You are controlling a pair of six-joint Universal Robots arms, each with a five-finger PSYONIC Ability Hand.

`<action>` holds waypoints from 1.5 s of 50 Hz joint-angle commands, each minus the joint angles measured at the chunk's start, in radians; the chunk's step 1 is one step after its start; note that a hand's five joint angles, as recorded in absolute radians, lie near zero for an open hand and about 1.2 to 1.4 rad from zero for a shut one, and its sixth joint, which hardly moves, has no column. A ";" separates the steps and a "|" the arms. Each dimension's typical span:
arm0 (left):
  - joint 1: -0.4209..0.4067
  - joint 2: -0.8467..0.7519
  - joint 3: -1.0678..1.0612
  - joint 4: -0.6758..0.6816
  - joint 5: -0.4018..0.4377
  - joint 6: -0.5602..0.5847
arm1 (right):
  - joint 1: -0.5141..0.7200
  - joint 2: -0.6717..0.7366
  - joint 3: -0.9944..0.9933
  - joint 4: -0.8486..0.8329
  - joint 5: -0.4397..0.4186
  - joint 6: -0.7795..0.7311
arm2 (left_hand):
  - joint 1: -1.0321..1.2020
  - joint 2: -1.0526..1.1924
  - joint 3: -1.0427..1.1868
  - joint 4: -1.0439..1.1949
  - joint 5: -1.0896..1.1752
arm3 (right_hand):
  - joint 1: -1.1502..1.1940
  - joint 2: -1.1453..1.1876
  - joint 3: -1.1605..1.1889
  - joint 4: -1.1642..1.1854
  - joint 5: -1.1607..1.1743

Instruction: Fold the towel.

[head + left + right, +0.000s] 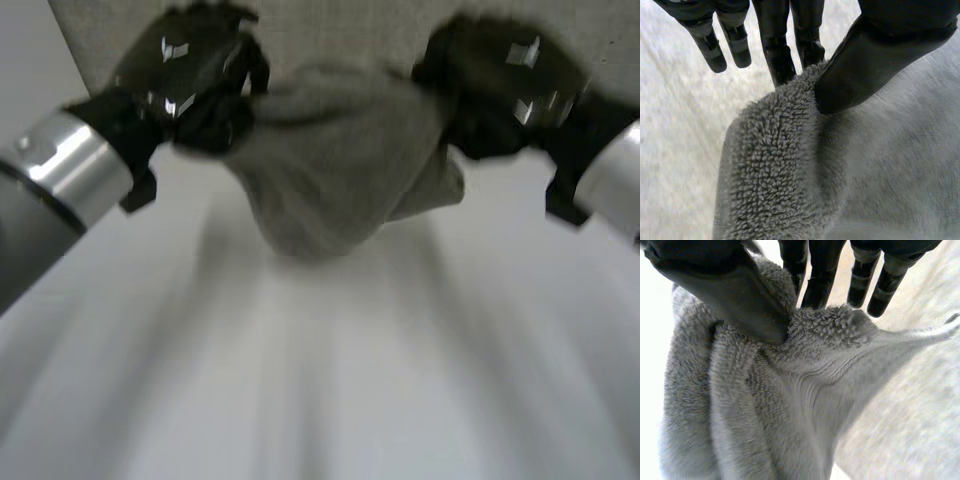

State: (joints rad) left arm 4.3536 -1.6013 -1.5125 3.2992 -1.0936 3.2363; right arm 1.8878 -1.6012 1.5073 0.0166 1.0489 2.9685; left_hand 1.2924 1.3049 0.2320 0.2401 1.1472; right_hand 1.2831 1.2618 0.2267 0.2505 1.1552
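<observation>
Towel [340,180] is pinched at opposite ends by the left robot hand [195,80] and right robot hand [500,85], slung crosswise between them.

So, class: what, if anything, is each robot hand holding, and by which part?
The grey towel: left robot hand and right robot hand each pinch a bunched edge, one at either end.

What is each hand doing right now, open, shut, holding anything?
Left hand: shut on the towel, pinched between thumb and fingers.
Right hand: shut on the towel, pinched likewise.
</observation>
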 commanded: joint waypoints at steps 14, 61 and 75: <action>-0.032 -0.132 -0.359 -0.133 0.210 0.250 | -0.107 0.113 0.188 0.273 -0.063 -0.464 | -1.091 -1.103 -0.057 -0.066 -1.120 | -1.109 -1.087 -0.052 -0.076 -1.155; 0.228 -0.292 -0.394 -0.156 0.100 0.246 | 0.017 0.317 0.373 -0.107 0.134 -0.178 | -0.339 -0.352 -0.057 -0.066 -0.368 | -0.074 -0.052 -0.052 -0.076 -0.120; 0.221 -0.278 -0.376 -0.156 0.103 0.243 | 0.007 0.280 0.349 -0.078 0.123 -0.151 | 0.104 0.091 -0.057 -0.066 0.074 | 0.113 0.134 -0.052 -0.076 0.067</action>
State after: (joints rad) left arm 4.5657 -1.8878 -1.9001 3.1401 -0.9910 3.4802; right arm 1.8971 -1.2980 1.8594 -0.0801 1.1740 2.8202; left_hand 1.2840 1.3086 0.2320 0.2402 1.1510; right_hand 1.2874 1.2617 0.2267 0.2505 1.1260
